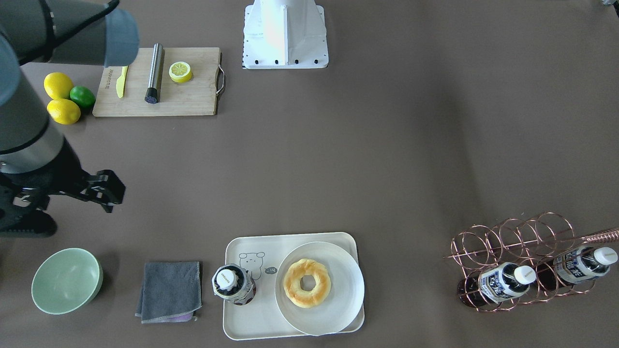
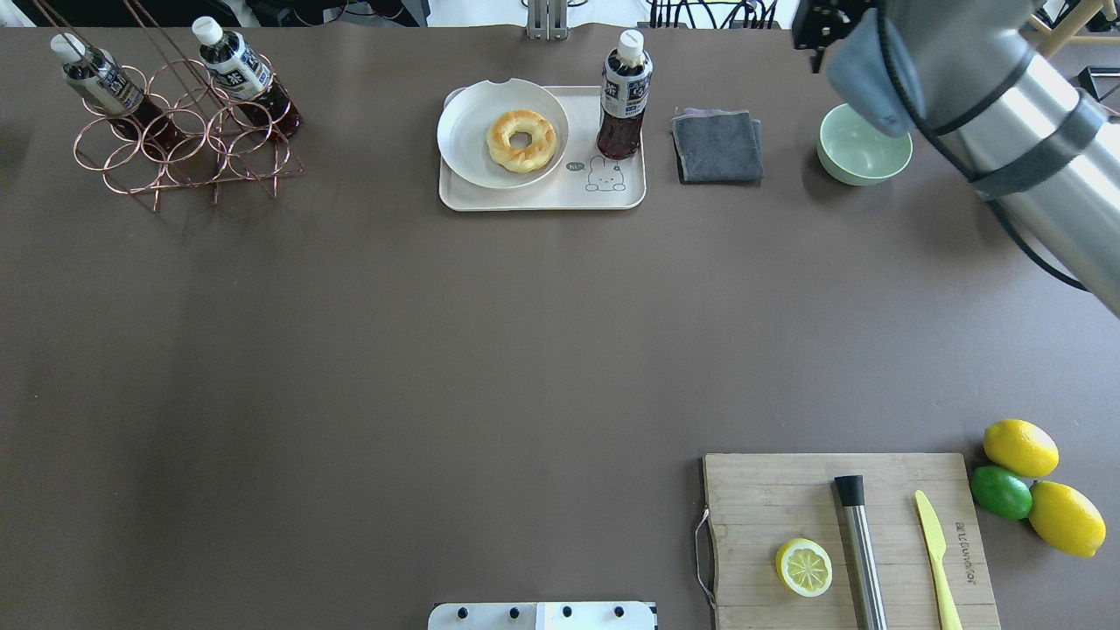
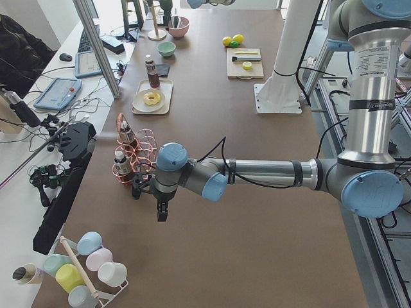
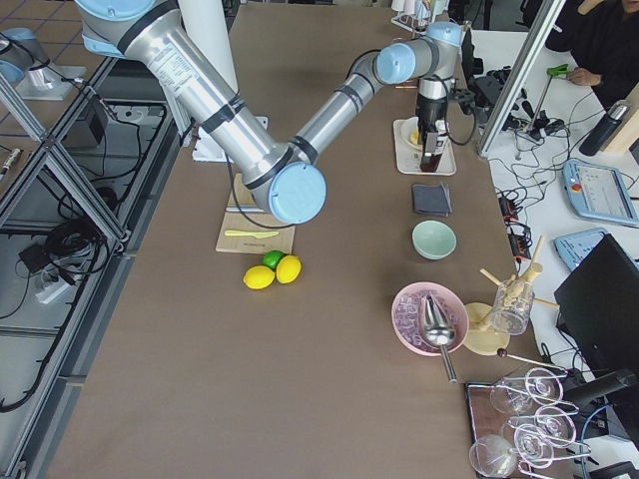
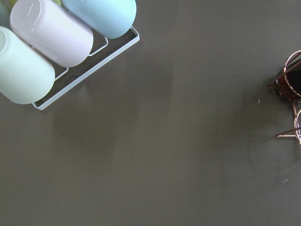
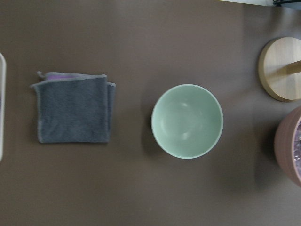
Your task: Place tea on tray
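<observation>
The tea (image 1: 233, 285) (image 2: 623, 96) stands upright on the cream tray (image 1: 242, 324) (image 2: 542, 197), in the corner beside the bear drawing, and nothing holds it. My right gripper (image 1: 115, 197) hovers off to the side, above the table near the grey cloth and green bowl; its jaws stand apart and empty. Its wrist view looks straight down on that cloth (image 6: 73, 108) and bowl (image 6: 187, 121). My left gripper (image 3: 160, 210) shows only in the exterior left view, well above bare table beside the copper rack. It is open.
A white plate with a doughnut (image 1: 307, 282) fills the tray's other half. The copper rack (image 2: 175, 149) holds two look-alike bottles. A cutting board (image 2: 787, 499) carries a lemon half, steel cylinder and yellow knife, with lemons and a lime (image 2: 1002, 492) beside it. Pastel cups (image 5: 51, 33) lie near the left wrist.
</observation>
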Motion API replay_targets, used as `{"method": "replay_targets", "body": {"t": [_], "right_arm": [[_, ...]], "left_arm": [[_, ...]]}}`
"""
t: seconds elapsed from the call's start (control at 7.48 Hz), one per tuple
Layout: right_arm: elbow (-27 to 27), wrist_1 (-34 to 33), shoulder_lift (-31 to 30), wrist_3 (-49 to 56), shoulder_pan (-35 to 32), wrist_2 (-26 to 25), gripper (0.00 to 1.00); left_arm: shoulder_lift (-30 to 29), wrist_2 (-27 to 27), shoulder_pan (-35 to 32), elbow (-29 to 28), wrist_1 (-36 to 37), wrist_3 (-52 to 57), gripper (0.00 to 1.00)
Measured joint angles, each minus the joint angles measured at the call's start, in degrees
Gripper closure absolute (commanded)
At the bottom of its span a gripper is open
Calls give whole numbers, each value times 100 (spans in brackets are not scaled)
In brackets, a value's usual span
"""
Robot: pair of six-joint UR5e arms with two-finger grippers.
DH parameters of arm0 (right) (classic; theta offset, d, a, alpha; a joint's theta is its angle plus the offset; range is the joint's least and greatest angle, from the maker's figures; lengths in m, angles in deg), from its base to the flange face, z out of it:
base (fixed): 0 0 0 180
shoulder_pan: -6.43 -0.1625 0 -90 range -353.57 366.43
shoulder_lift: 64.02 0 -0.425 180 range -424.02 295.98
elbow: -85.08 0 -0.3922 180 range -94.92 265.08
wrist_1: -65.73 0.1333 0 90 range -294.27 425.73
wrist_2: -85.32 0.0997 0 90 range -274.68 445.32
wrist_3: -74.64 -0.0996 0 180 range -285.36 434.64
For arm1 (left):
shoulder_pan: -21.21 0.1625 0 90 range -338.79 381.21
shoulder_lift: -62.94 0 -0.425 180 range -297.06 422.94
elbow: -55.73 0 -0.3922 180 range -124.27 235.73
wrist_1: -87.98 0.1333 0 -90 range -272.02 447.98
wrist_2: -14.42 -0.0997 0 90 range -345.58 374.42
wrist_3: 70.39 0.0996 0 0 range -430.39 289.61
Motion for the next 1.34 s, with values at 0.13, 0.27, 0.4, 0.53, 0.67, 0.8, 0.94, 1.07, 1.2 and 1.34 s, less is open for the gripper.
{"method": "replay_targets", "body": {"t": [0.13, 0.27, 0.4, 0.53, 0.67, 0.8, 0.94, 1.07, 1.2, 1.34], "right_arm": [[-212, -72, -612, 795, -420, 20, 0], [-293, -100, -1179, 1643, -862, 3, 0], [-287, -99, -1658, 2417, -1245, -36, 0], [-259, -83, -2036, 2885, -1517, -85, 0], [-242, -55, -2353, 3212, -1770, -86, 0], [-240, 97, -2671, 3603, -2040, 68, 0], [-222, 420, -3034, 3811, -2257, 556, 0], [-185, 869, -3392, 3893, -2384, 960, 0], [-87, 1246, -3653, 3917, -2435, 1151, 0], [61, 1540, -3840, 3923, -2459, 1245, 0]], "left_arm": [[50, 23, -6, -4, -5, 4, 3], [92, 30, -6, -22, -26, 7, 3], [115, 32, -6, -27, -46, 11, 3], [123, 32, -6, -37, -49, 43, 3], [113, 25, -1, -76, -39, 163, 3], [88, 20, 2, -119, -21, 297, 3], [67, 21, 3, -133, -9, 358, 3], [65, 24, 4, -142, 1, 379, 3], [90, 35, 4, -134, 9, 383, 3], [114, 124, -1, -124, 43, 382, 3]]}}
